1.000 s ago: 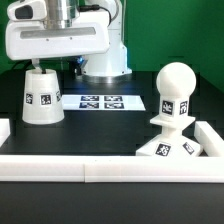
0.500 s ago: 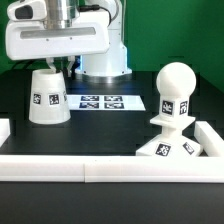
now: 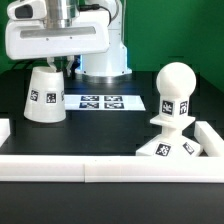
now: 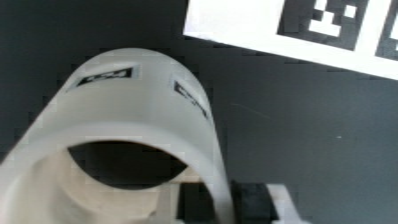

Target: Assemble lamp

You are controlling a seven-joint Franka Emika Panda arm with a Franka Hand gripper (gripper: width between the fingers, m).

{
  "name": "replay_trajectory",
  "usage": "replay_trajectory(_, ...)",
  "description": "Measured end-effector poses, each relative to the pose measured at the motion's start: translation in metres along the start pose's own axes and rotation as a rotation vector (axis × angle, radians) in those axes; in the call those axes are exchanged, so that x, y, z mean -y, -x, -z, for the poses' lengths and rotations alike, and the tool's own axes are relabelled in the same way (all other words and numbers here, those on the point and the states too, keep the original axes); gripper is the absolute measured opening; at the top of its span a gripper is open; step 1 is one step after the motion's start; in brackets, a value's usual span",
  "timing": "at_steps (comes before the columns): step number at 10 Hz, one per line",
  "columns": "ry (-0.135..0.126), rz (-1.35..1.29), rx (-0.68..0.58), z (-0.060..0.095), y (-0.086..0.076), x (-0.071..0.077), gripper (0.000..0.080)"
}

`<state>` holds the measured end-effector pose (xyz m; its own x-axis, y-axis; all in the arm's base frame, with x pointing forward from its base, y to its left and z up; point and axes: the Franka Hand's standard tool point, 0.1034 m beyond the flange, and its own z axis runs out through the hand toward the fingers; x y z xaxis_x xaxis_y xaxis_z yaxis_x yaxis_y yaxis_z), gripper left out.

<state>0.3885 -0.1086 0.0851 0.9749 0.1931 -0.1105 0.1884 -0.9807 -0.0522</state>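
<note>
The white cone-shaped shade (image 3: pixel 42 97) is at the exterior view's left, narrow end up and slightly tilted on the black table. My gripper (image 3: pixel 55 63) comes down onto its top rim. In the wrist view the shade (image 4: pixel 134 110) fills the left half of the frame with its dark opening toward the camera. My gripper (image 4: pixel 228 205) is shut on the rim wall, one pad inside and one outside. At the exterior view's right the ball-shaped bulb (image 3: pixel 175 85) stands upright on the blocky base (image 3: pixel 168 148).
The marker board (image 3: pixel 100 101) lies flat behind the shade and also shows in the wrist view (image 4: pixel 311 25). White rail-like border blocks (image 3: pixel 100 168) run along the front edge and the right side. The robot's white body (image 3: pixel 100 55) stands behind.
The shade stood straight a second ago. It then shifted slightly to the exterior view's right, still upright, and now its wide end sits back left, tilted. Bulb and base have not moved.
</note>
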Motion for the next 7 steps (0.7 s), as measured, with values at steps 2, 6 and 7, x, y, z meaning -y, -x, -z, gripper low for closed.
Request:
replay_trajectory(2,-0.011,0.021,0.012,0.007,-0.003,0.013,0.0047)
replay_trajectory(6,-0.056,0.07,0.05,0.042,-0.018,0.047,0.0047)
replay_trajectory(7,-0.08,0.076,0.053,0.051,-0.026,0.053,0.0047)
